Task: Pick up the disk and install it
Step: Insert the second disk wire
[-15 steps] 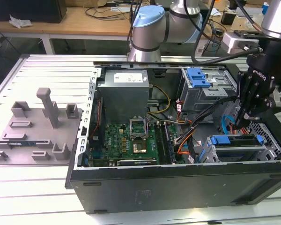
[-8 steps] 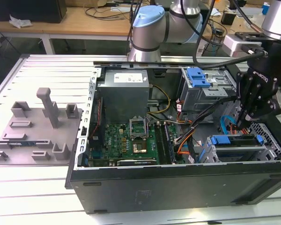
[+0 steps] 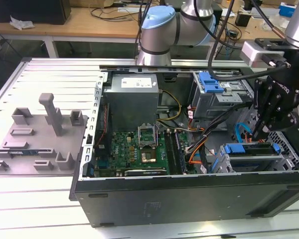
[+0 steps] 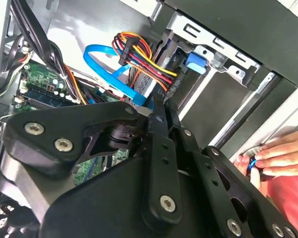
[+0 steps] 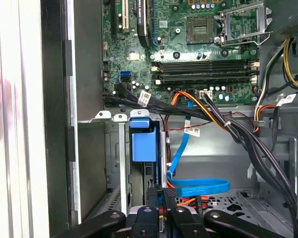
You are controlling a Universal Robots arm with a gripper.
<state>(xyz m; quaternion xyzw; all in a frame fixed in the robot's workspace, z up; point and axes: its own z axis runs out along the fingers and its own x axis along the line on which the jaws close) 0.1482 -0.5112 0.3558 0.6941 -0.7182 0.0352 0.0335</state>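
On the exterior view's left, a grey plastic fixture tray [image 3: 40,137] w/ upright posts sits on the ribbed aluminium desk [image 3: 60,74], well apart from the arm. Next to it, the open PC case [image 3: 189,194] lies on its side: green motherboard [image 3: 139,149] in the middle, grey power supply box [image 3: 132,99] behind it, orange/black cable bundle [image 3: 197,147] running toward the drive bays. Further right, a ribbed blue latch [image 3: 209,82] tops the upper drive cage. At the case's front right corner the disk [image 3: 249,152] sits in the lower bay, its blue bracket showing along the top edge, silver body below. A blue SATA cable [image 3: 239,132] loops just beside it. The black gripper [image 3: 264,132] hangs directly over that bay, very near the disk's bracket; contact – cannot tell. Fingers look drawn close together in both wrist views, tips [image 5: 163,194] nearly meeting, nothing clamped between them. In the second wrist view, a person's hand [image 4: 280,156] is beyond the case edge, touching a small blue part.
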